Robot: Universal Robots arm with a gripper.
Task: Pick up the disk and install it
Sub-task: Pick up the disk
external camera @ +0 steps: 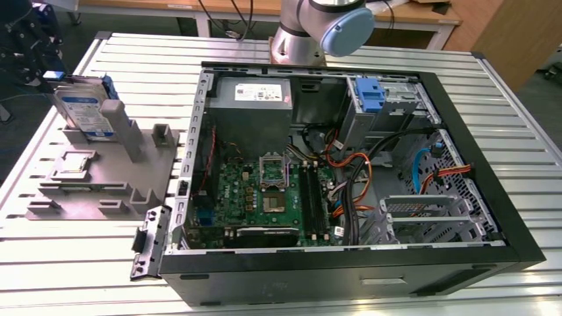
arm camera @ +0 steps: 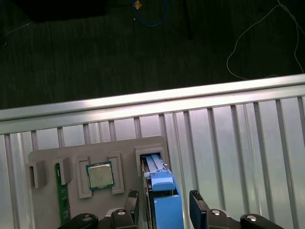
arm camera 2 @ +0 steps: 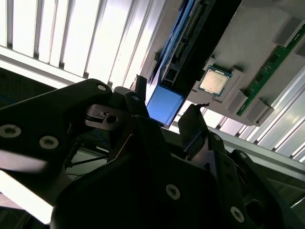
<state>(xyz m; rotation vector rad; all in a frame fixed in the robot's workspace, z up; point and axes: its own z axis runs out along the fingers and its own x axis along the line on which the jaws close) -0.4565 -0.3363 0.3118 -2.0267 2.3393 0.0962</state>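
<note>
Slatted metal table [external camera: 70,263] underlies everything. The gripper [arm camera: 164,196] has its jaws open around the disk [arm camera: 161,183] with a finger on either side, contact unclear. The disk stands on edge in a grey holder [external camera: 114,187] beside a square chip [arm camera: 99,175] and a green memory stick [arm camera: 62,200], at the exterior view's left of the open computer case [external camera: 351,270].

Exterior view: arm [external camera: 320,29] cut off by the upper edge; disk [external camera: 83,112] partly hidden behind a grey holder post [external camera: 118,128]. First wrist view: disk and tool [arm camera: 164,194] run off the frame edge. Second wrist view: tool body covers part of disk.
</note>
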